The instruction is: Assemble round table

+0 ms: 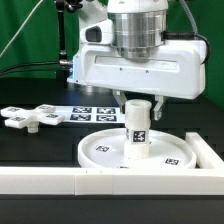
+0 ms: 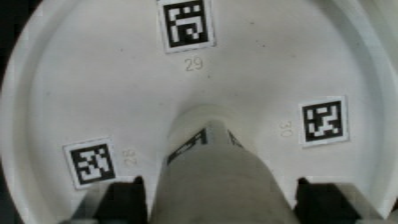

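Observation:
The large round rimmed disc [image 1: 100, 150] lies flat on the black table, tags facing up. The short cylindrical post [image 1: 137, 132] stands upright at the disc's middle. My gripper [image 1: 138, 102] is straight above it, with a dark finger on each side of the post's top, closed against it. In the wrist view the post [image 2: 222, 170] fills the space between my fingers [image 2: 125, 200], with the disc [image 2: 107, 90] and its tags spread beneath. The smaller cross-shaped piece [image 1: 30, 118] lies loose on the table at the exterior view's left.
The marker board [image 1: 92, 112] lies flat behind the disc. A long straight white border wall [image 1: 60, 181] runs along the front, and another section [image 1: 205, 150] runs along the exterior view's right.

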Robot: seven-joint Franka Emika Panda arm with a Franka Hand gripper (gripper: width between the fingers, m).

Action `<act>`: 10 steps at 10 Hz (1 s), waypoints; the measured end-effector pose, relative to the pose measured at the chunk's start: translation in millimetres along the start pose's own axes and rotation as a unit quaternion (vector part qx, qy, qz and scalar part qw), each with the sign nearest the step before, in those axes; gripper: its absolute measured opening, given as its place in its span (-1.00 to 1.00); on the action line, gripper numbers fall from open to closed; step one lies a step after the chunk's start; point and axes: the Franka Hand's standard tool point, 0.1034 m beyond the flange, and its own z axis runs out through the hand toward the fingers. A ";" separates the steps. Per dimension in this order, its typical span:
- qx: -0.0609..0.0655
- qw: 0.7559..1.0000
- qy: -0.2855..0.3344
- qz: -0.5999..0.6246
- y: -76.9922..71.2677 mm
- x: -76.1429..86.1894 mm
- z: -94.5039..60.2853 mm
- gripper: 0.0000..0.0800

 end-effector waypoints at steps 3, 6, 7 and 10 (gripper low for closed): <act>0.022 0.980 -0.030 0.195 -2.8 -6.0 1.1 0.02; 0.024 0.958 -0.033 0.284 -6.4 -7.0 0.4 0.02; 0.024 0.958 -0.034 0.284 -6.4 -7.4 1.0 0.21; 0.024 0.967 -0.033 0.250 -5.2 -7.0 2.4 0.61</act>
